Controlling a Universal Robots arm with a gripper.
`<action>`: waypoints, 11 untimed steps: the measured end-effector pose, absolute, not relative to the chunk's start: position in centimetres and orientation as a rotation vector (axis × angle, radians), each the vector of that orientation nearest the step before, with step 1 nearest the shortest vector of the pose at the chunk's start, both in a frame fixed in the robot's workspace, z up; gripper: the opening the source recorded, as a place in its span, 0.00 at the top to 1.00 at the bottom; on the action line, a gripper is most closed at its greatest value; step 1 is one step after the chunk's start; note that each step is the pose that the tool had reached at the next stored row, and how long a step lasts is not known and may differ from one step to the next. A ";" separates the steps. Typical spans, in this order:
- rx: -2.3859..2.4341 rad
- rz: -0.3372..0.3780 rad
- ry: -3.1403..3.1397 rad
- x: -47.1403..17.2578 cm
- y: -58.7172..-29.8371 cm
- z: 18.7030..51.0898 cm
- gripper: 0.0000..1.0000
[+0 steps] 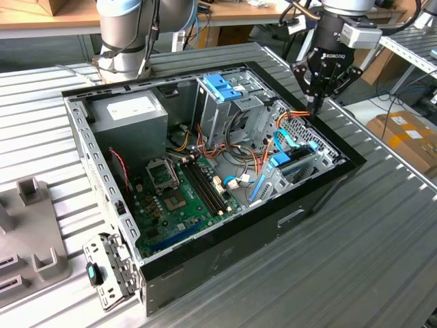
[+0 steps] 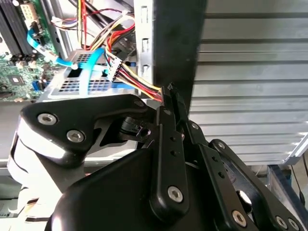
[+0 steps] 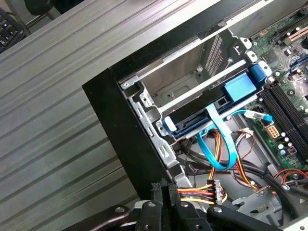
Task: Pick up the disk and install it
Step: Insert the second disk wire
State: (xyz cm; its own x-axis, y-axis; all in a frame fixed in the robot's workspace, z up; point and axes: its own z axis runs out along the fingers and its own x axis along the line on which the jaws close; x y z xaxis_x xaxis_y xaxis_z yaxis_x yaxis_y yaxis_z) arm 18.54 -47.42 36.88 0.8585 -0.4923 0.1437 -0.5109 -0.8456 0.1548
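End effector point(image 1: 317, 102) pressed together over case edge point(image 1: 339, 145), disk point(image 3: 211, 113) apparently seated in bay

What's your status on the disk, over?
Pincer shut, over the case edge. Disk in its blue carrier sits in the bay. Coloured wires right at pincer tip; contact unclear.
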 end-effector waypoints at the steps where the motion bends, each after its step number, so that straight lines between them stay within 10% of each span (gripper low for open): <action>1: 2.846 0.149 -0.776 18.2 -47.4 36.9 0.84; 11: 2.848 0.165 -0.778 14.8 -47.6 36.8 0.84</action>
